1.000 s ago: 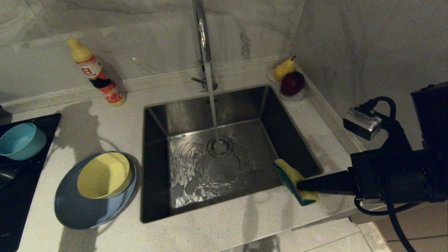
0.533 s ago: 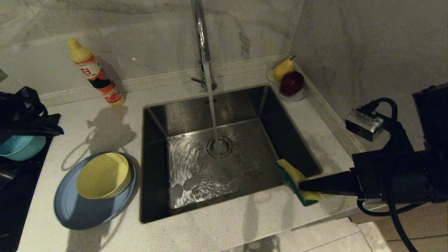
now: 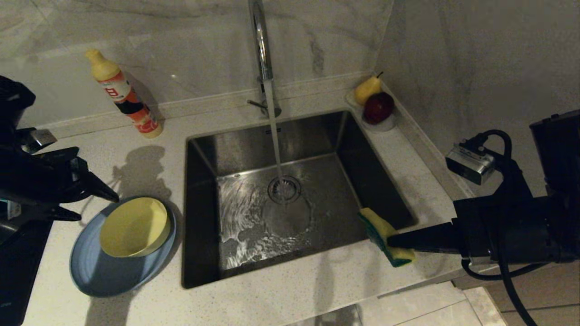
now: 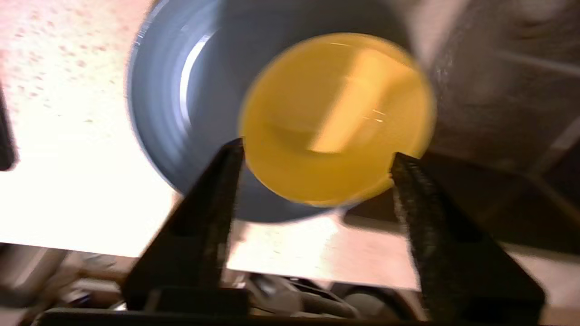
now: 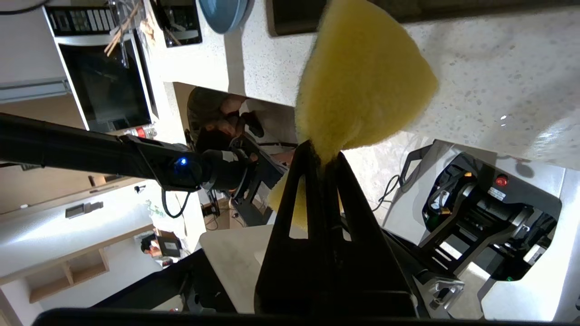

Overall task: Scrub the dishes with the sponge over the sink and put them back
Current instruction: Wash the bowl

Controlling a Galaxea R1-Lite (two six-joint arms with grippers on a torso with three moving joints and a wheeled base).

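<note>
My left gripper, fingers spread, hovers at frame left beside the yellow bowl; right gripper fingers pinch the sponge at lower right.

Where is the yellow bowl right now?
In the head view, the yellow bowl sits on the blue plate on the counter left of the sink, just ahead of the left tool.

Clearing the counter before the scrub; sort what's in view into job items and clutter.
Job:
- flat periwinkle-blue plastic plate
- yellow plastic bowl on it
- yellow-and-green sponge in right gripper
- stainless-steel sink

Clutter:
- yellow-capped soap bottle
- yellow pear
- dark red apple
</note>
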